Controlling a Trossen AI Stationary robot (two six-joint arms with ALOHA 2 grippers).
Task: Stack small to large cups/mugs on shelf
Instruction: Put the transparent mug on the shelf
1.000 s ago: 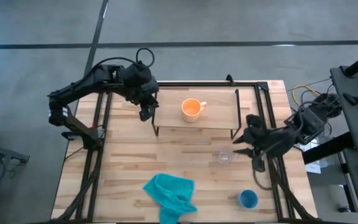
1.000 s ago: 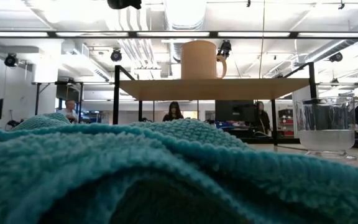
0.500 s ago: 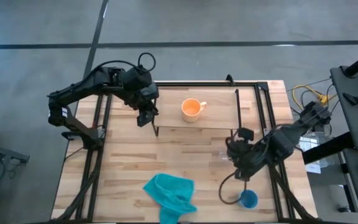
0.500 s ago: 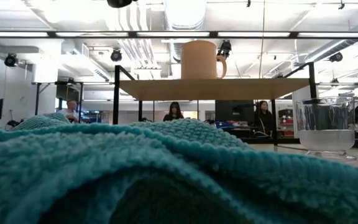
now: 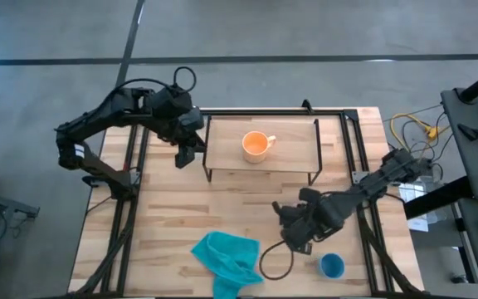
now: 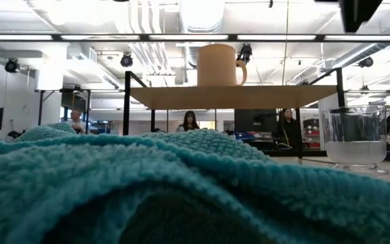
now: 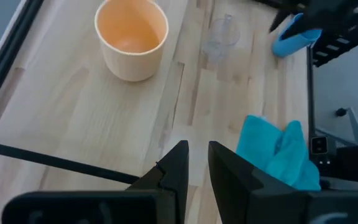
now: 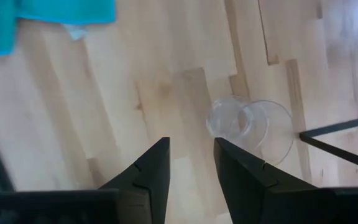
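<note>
The orange mug [image 5: 256,145] stands upright on the shelf [image 5: 289,158], a light-wood board on black legs. The clear glass cup [image 8: 250,127] rests on its base on the tabletop in front of the shelf; in the high view my right gripper [image 5: 295,228] hangs over it and covers it. That gripper [image 8: 191,165] points down and is open, the cup just beyond its fingertips and off to one side. The blue cup [image 5: 331,266] sits near the table's front right. My left gripper [image 5: 185,156] hovers at the shelf's left end, fingers a narrow gap apart, holding nothing.
A teal cloth [image 5: 226,259] lies bunched at the table's near edge and fills the foreground of the low view. The shelf's black leg [image 8: 340,134] stands close to the glass cup. Bare wood stretches left of the cloth and in front of the shelf.
My right gripper has swung from the table's right edge down and toward the near left, tipping to point downward, and now hangs over the glass cup. My left gripper has drawn back a little toward the table's left edge. The cups and the mug have not moved.
</note>
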